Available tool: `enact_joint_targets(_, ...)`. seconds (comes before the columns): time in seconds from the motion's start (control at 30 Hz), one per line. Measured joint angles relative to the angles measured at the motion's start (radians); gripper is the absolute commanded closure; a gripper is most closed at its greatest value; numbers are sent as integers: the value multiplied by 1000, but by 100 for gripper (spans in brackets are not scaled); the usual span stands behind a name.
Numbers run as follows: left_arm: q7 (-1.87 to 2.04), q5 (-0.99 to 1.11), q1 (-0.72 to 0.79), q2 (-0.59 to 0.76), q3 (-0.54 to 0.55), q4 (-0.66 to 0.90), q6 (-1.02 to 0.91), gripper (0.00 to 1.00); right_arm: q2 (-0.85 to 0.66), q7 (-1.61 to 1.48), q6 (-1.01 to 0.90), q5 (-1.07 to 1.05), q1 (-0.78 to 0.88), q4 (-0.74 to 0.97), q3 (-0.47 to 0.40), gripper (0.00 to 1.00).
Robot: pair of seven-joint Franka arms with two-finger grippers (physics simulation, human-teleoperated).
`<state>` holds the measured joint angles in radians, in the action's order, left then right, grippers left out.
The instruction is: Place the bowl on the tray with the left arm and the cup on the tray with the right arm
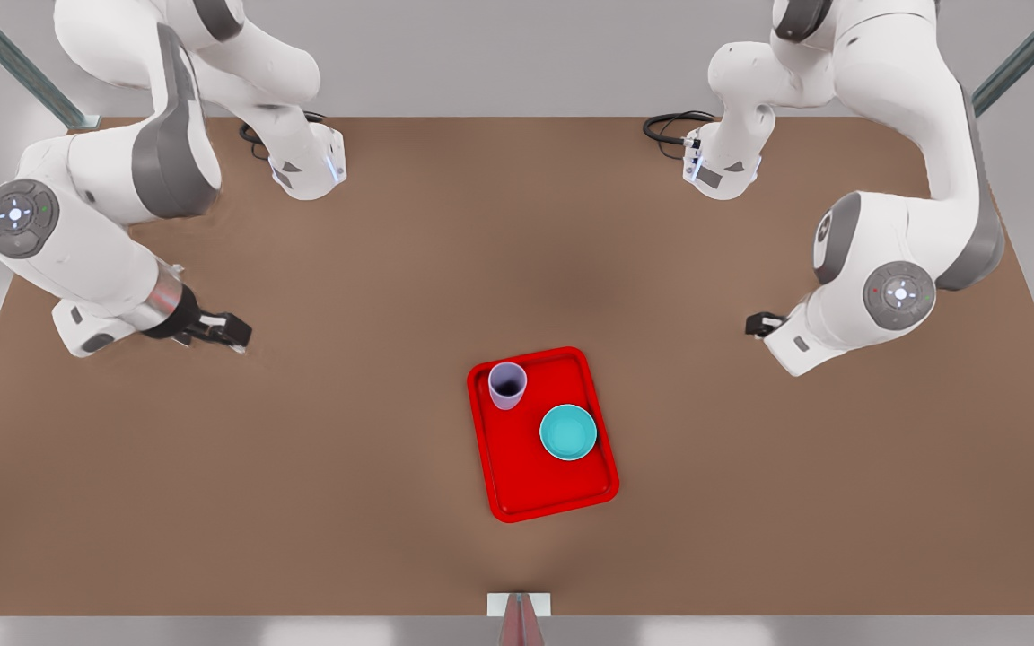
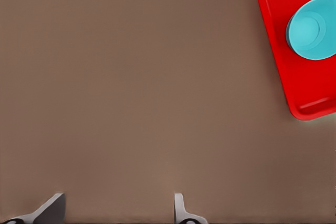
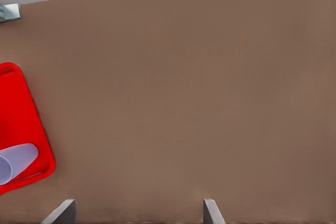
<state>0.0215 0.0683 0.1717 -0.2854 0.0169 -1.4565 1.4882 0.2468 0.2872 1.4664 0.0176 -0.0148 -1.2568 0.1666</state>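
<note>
Tray (image 1: 517,489) lying long axis near-to-far, cup (image 1: 507,385) upright and bowl (image 1: 567,432) mouth-up on it. Left gripper (image 2: 118,211) and right gripper (image 3: 137,211) parked well apart, jaws spread, empty.

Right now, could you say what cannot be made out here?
- Front view: left gripper, at the front view's right, mostly hidden behind its wrist.
- Left wrist view: bowl and tray cut by the edge.
- Right wrist view: cup and right gripper cut by the edge.
</note>
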Motion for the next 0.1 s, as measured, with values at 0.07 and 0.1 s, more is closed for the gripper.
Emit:
enact_joint_targets(0.07, 0, -4, 0, 0, 0, 1, -3, 0, -69, -85, -8, -12, 5, -86, -65, 0)
enact_joint_targets(0.1, 1, -5, -1, 0, 1, 1, -5, 0, -73, -94, 4, -27, -5, -105, -69, 0)
